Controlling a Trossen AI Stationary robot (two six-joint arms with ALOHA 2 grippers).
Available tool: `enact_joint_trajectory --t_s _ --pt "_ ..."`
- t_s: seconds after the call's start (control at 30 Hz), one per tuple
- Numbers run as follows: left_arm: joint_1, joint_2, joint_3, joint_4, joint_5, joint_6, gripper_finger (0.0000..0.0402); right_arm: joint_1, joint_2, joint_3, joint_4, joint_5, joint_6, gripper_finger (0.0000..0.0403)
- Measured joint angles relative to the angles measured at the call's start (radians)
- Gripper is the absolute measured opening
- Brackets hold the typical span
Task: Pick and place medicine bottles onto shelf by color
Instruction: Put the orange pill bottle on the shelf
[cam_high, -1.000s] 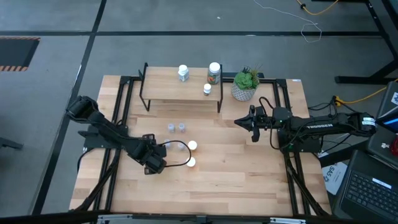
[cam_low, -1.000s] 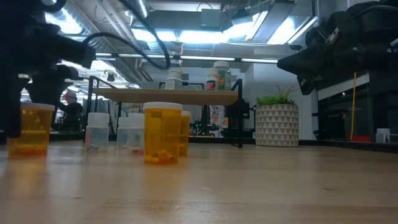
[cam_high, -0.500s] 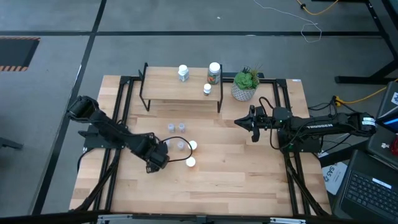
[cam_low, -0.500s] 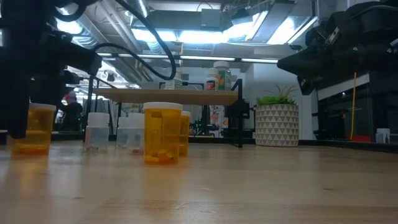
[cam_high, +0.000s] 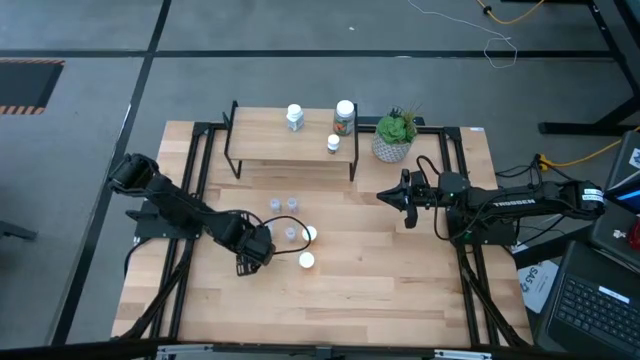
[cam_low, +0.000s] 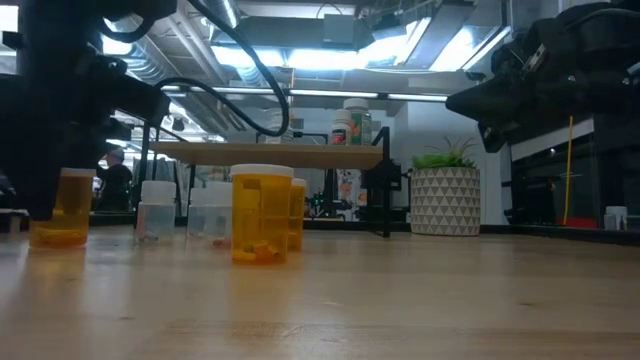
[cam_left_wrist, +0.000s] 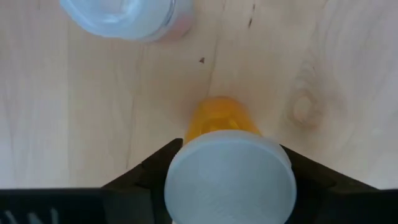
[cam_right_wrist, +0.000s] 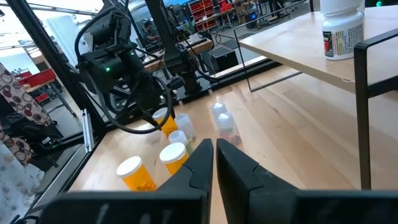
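One white-capped orange plastic bottle (cam_left_wrist: 229, 163), mid-table, is pinched by the left gripper (cam_left_wrist: 227, 167); a vertical lift is advised.

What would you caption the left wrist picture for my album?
Left gripper closed around an orange, white-capped bottle on the wooden table.
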Motion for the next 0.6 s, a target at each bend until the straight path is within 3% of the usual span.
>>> enact_joint_trajectory --t_s 0.27,0.43,0.6 --pt "0.014 -0.047 0.046 -0.063 0.033 0.037 0.0188 0.0 0.0 0.0 -0.002 0.0 0.002 0.0023" --pt "0.063 -0.106 0.187 -0.232 0.015 0.148 0.0188 0.0 0.0 0.0 -0.003 0.0 0.04 0.0023" --pt "0.173 -0.145 0.342 -0.43 -0.09 0.279 0.0188 0.0 0.0 0.0 -0.003 0.0 0.108 0.0023"
